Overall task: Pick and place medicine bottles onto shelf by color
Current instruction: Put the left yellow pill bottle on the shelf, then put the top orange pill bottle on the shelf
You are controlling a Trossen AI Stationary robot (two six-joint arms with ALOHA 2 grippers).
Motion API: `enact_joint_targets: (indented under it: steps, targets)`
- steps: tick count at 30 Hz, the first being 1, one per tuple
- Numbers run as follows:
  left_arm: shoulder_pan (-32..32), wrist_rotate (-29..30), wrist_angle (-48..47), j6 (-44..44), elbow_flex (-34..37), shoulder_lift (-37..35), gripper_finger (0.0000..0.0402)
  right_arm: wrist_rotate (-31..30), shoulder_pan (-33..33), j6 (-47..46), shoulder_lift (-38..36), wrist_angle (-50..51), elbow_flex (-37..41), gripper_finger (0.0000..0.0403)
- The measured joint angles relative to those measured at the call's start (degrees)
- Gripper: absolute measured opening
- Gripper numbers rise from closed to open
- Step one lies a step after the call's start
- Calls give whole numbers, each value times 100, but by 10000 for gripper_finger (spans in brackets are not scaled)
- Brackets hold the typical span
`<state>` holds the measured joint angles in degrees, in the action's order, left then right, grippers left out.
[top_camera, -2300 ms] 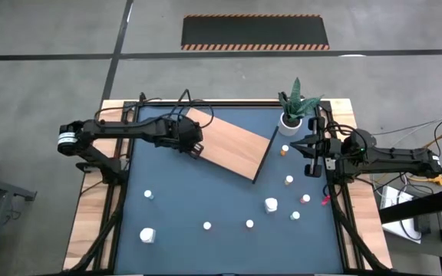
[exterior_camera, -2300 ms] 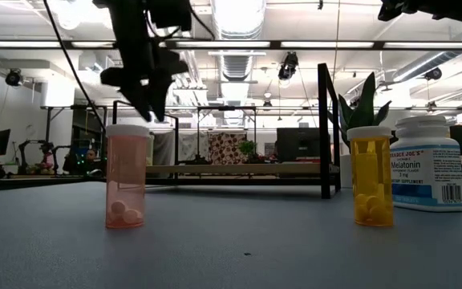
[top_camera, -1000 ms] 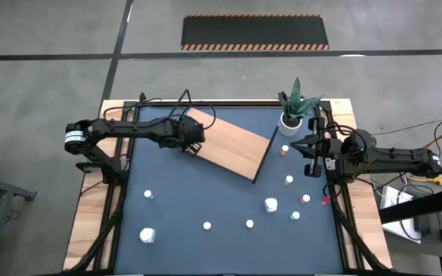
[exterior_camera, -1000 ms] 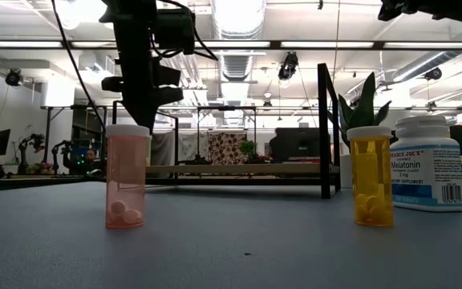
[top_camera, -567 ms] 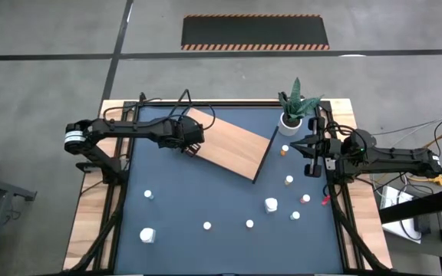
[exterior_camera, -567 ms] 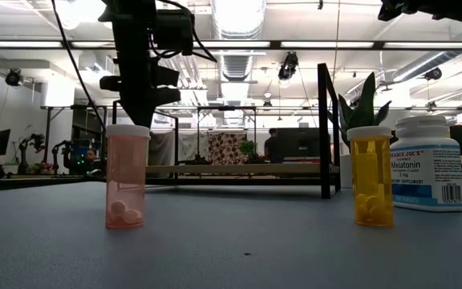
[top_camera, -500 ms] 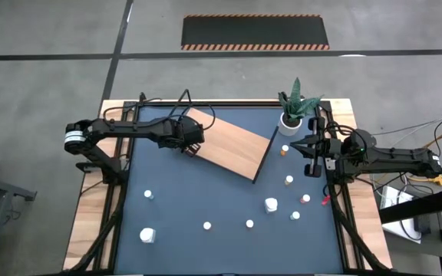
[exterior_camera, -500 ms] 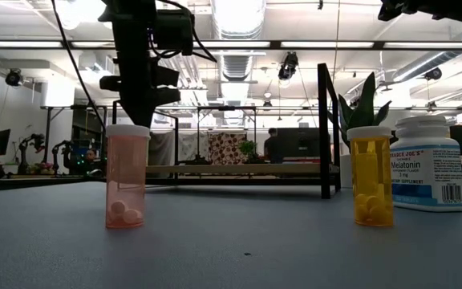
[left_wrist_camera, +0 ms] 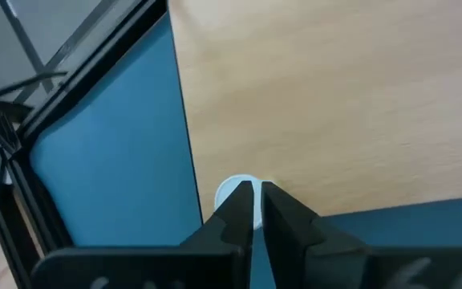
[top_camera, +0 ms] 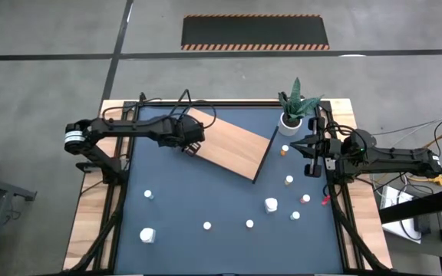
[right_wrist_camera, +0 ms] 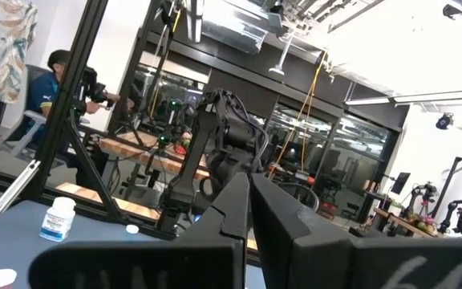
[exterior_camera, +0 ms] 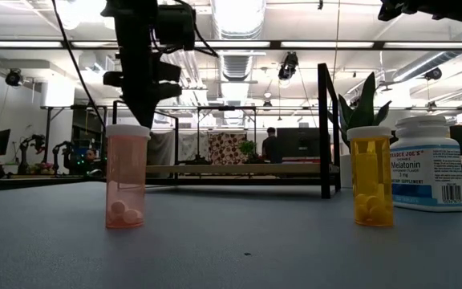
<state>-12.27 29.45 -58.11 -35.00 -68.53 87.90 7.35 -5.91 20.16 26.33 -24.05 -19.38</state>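
The left gripper, fingers nearly pinched together, hangs above a small white-capped bottle on the light-brown wooden shelf, likely light, rigid, best gripped across its sides.

Left dark six-joint arm stretched in from the table's left edge toward the far middle, its two-finger left gripper pointing down, dark fingers drawn close with only a thin slit between. Right dark arm folded along the table's right edge, right gripper held level above the surface, fingers pressed together
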Motion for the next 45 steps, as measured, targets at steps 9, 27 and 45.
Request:
enact_joint_targets:
  steps: [9, 27, 45]
  targets:
    - [603, 181, 418, 116, -749, -269, 10, 0, -2, 3, 0, -2, 0, 9]
    - [3307, 981, 4155, 2516, 260, -245, 10, 10, -1, 305, 11, 309, -1, 9]
    - [3687, 992, 4353, 4123, 708, -293, 10, 511, 178, -1741, 522, -42, -461, 83]
